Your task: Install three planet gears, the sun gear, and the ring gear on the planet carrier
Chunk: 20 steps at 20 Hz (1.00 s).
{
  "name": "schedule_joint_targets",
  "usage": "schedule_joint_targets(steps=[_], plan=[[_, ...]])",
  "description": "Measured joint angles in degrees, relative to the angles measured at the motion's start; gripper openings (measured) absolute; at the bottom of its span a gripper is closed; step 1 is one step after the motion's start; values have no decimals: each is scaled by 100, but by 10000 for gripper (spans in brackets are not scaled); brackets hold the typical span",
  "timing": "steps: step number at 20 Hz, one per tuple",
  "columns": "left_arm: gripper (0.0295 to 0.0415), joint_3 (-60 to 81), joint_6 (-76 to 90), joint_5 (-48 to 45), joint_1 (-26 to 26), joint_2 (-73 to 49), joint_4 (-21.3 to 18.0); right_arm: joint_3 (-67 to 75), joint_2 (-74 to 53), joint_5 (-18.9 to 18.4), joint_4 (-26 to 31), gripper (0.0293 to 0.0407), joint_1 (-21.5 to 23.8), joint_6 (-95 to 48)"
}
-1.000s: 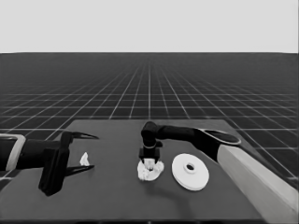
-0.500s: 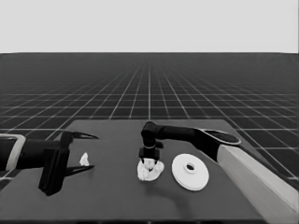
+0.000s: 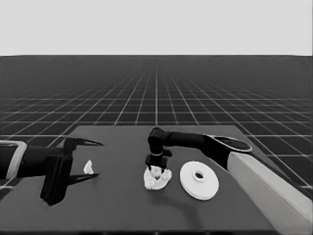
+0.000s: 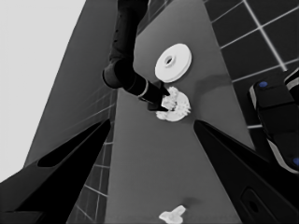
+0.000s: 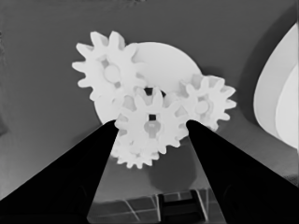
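The smaller round part (image 3: 164, 182) lies mid-table with gears on it. In the right wrist view its bare face (image 5: 163, 60) shows behind three planet gears: one (image 5: 110, 70), another (image 5: 205, 105), and one (image 5: 135, 156) partly hidden. A fourth gear (image 5: 150, 123) is held over the centre, not yet meshed among them. My right gripper (image 3: 156, 168) points straight down over it, its fingers (image 5: 100, 154) touching the centre gear's two sides. The larger round part (image 3: 199, 179) lies flat just right of the stack. My left gripper (image 3: 98, 159) waits open over the table's left end.
A thin white piece (image 3: 88, 167) lies on the table between the waiting left fingers, not held; it also shows in the left wrist view (image 4: 172, 214). Dark machinery with blue lights (image 4: 275, 116) stands past the table's edge. The right arm's pale part (image 3: 264, 191) crosses the lower right.
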Motion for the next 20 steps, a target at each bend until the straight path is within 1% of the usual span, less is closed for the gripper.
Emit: schedule_joint_targets(steps=[20], plan=[[385, 0, 0, 0, 0, 0, 0, -8, -9, 0, 0, 309, -47, 1200]])
